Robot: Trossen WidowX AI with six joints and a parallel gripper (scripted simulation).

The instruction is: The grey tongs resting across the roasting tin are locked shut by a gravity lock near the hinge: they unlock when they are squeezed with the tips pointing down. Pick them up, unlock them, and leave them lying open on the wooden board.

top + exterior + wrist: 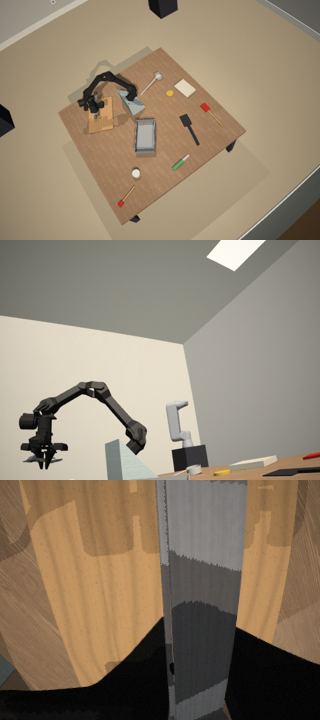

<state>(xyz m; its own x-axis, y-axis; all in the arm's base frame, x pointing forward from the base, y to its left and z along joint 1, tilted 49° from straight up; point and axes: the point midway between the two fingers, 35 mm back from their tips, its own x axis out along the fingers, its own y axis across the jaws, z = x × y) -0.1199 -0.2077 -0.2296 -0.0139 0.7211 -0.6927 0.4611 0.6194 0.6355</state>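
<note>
The fingers [95,109] [43,459] are clamping the tongs [95,116] [56,460] [205,590] above the board [105,118] [120,600], risking a still-locked placement if the squeeze is happening while level.

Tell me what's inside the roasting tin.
Looking down into the roasting tin, only its bare grey bottom shows; nothing lies on it. The near-upright walls may mask a thin strip along their foot, so that edge can't be fully checked.

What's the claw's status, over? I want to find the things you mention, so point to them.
Claw [95,112] [43,467] shut on tongs [95,116] [57,460] [205,585], held level above wooden board [106,116] [115,600]. Roasting tin [145,152] off to one side. Nothing seen between tongs and board.
</note>
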